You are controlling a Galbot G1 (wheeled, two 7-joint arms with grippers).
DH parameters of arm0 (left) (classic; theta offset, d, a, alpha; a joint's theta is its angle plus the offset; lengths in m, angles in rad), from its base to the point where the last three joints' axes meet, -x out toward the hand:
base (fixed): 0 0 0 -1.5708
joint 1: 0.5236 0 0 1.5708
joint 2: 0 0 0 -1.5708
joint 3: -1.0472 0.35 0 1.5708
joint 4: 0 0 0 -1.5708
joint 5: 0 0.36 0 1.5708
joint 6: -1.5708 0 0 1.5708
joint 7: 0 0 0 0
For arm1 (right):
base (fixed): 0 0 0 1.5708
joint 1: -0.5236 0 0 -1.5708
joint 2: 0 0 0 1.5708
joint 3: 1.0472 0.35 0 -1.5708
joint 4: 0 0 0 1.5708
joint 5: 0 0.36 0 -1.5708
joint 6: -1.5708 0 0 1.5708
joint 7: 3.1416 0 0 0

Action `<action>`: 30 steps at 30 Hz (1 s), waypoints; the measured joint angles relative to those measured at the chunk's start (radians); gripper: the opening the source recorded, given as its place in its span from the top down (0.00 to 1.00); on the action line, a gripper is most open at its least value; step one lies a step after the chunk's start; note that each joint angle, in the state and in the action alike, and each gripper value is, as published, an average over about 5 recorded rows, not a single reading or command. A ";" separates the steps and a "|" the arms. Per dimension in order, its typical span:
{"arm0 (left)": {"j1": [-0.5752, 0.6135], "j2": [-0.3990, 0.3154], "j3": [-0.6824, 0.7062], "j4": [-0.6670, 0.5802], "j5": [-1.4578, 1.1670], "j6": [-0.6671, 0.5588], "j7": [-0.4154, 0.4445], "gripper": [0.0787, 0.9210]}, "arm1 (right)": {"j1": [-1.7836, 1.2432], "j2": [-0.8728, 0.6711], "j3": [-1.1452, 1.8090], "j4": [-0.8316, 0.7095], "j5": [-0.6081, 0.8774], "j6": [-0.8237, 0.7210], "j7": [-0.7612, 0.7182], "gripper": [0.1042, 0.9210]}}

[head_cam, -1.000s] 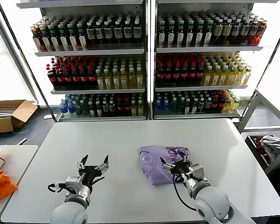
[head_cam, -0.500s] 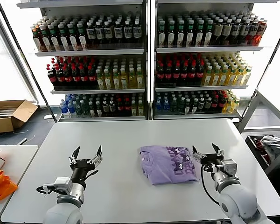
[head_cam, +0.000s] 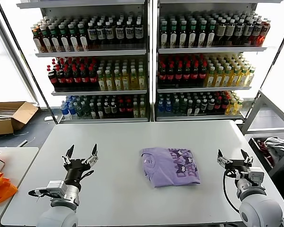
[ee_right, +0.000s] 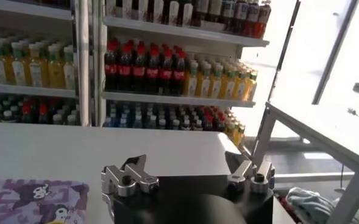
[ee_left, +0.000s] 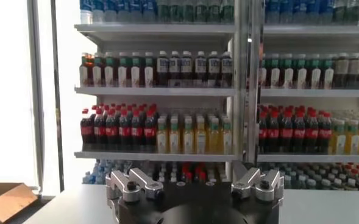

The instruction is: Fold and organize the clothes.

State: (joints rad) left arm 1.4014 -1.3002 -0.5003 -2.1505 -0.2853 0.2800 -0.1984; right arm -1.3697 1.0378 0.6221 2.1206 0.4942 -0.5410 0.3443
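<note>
At the far left, an orange bag (head_cam: 1, 187) is lying on a smaller side table (head_cam: 16, 163), and an open cardboard box (head_cam: 9, 116) is sitting on the floor behind it. I am holding my left hand (head_cam: 79, 157) above the left part of the white surface (head_cam: 132, 198), fingers pointing away from me and spread wide, gripping nothing. My left wrist view is looking straight over those fingers (ee_left: 133, 182) at the shelves (ee_left: 161, 91) of bottles.

Near the middle of the surface, slightly toward my right side, 1 lavender T-shirt (head_cam: 170, 165) is lying folded into a flat, roughly square packet, with its dark purple print facing up on the half nearer my right arm. Nothing is touching it. A corner of it is showing in my right wrist view (ee_right: 36, 201), flat on the surface beside my hand.

I am holding my right hand (head_cam: 234, 157) above the right part of the surface, well apart from the shirt, with its fingers (ee_right: 130, 176) also spread wide and empty.

Behind the surface, 2 shelving units (head_cam: 151, 52) are standing side by side, each packed with rows of drink bottles. At the far right, beyond the surface edge, a bin (head_cam: 270, 151) is holding some crumpled cloth.
</note>
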 measured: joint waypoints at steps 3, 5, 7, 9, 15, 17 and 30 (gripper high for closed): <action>0.002 0.004 0.002 -0.002 0.001 0.000 0.000 0.12 | -0.009 0.007 0.013 0.003 -0.007 -0.001 0.003 0.12; 0.001 0.005 0.004 -0.002 0.003 0.000 0.000 0.12 | -0.016 0.012 0.021 0.005 -0.010 -0.001 0.005 0.12; 0.002 0.004 0.007 -0.003 0.007 0.001 0.001 0.12 | -0.022 0.019 0.029 0.007 -0.013 -0.001 0.006 0.12; 0.005 0.003 0.012 -0.006 0.014 0.004 0.004 0.12 | -0.029 0.025 0.037 0.011 -0.017 -0.001 0.006 0.12; 0.017 -0.006 0.038 -0.015 0.038 0.008 0.017 0.12 | -0.057 0.050 0.061 0.029 -0.036 0.003 0.007 0.12; 0.017 -0.011 0.051 -0.012 0.045 0.007 0.019 0.12 | -0.070 0.060 0.069 0.035 -0.042 0.006 0.007 0.12; -0.035 -0.007 0.127 0.031 0.100 0.002 0.031 0.12 | -0.156 0.107 0.137 0.081 -0.058 0.012 0.009 0.12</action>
State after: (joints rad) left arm 1.3667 -1.3071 -0.3737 -2.1199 -0.1848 0.2819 -0.1677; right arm -1.5255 1.1452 0.7595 2.2014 0.4366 -0.5287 0.3531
